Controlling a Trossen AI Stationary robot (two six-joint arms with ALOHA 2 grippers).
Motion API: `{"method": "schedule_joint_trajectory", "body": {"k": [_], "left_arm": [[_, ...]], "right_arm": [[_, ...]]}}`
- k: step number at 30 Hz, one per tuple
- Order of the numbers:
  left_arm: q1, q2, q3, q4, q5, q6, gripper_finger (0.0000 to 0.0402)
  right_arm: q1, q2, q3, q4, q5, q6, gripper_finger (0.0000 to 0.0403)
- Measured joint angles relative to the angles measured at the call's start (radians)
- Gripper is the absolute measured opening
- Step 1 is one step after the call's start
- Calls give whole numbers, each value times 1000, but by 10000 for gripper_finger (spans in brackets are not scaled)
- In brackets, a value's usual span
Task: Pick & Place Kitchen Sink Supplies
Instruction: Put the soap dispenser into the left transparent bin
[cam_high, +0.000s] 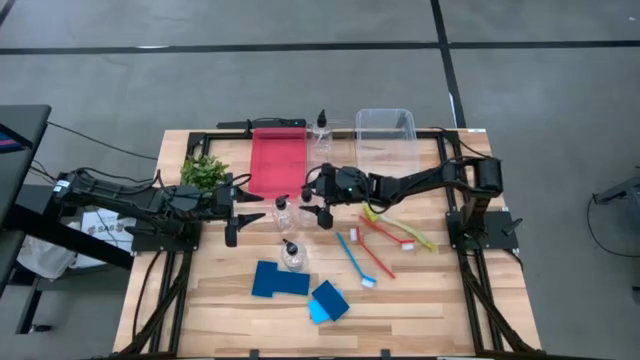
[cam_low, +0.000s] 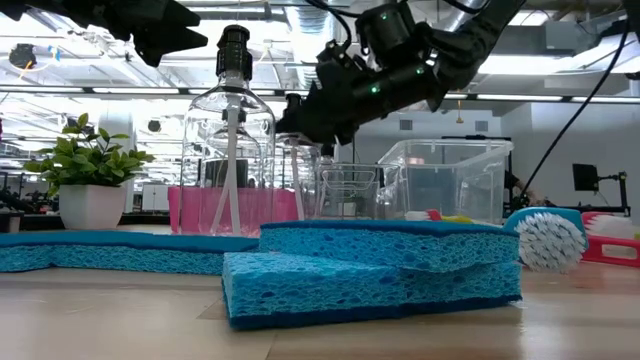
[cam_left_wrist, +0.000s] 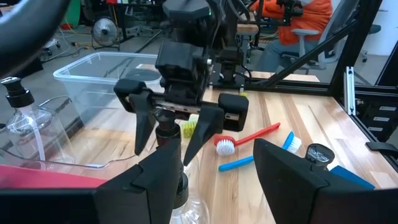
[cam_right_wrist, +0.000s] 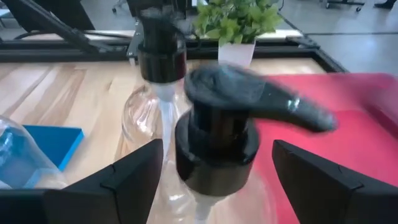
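Right gripper (cam_high: 316, 208) is hanging over the middle of the table, fingers spread on either side of a clear pump bottle (cam_right_wrist: 214, 149), pump top sitting between them with gaps on both sides, nothing pinched. Left gripper (cam_high: 240, 211) is sitting just left of that, facing it, fingers spread and empty, near the green plant (cam_high: 204, 171). A second bottle (cam_high: 291, 255) is standing on the wood just in front, a third bottle (cam_high: 321, 134) is standing at the back between the red bin (cam_high: 276, 160) and the clear bin (cam_high: 386, 130). Dark blue sponge (cam_high: 279, 280) and light blue sponge (cam_high: 328, 301) are lying flat at the front edge, touching. Blue brush (cam_high: 356, 258), red brush (cam_high: 376, 252) and yellow-green brush (cam_high: 400, 229) are lying right of centre, close together
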Motion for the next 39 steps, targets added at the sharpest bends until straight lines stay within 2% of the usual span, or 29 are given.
{"method": "schedule_joint_trajectory", "body": {"k": [10, 16, 21, 29, 34, 39], "left_arm": [[0, 0, 0, 0, 0, 0, 205], [0, 0, 0, 0, 0, 0, 205], [0, 0, 0, 0, 0, 0, 205], [0, 0, 0, 0, 0, 0, 205], [0, 0, 0, 0, 0, 0, 205], [0, 0, 0, -1, 0, 0, 205]], "right_arm": [[4, -54, 0, -4, 0, -15, 295], [5, -54, 0, -14, 0, -16, 273], [5, -54, 0, -14, 0, -15, 230], [5, -54, 0, -11, 0, -16, 124], [5, -55, 0, -11, 0, -15, 123], [5, -55, 0, -14, 0, 9, 164]]}}
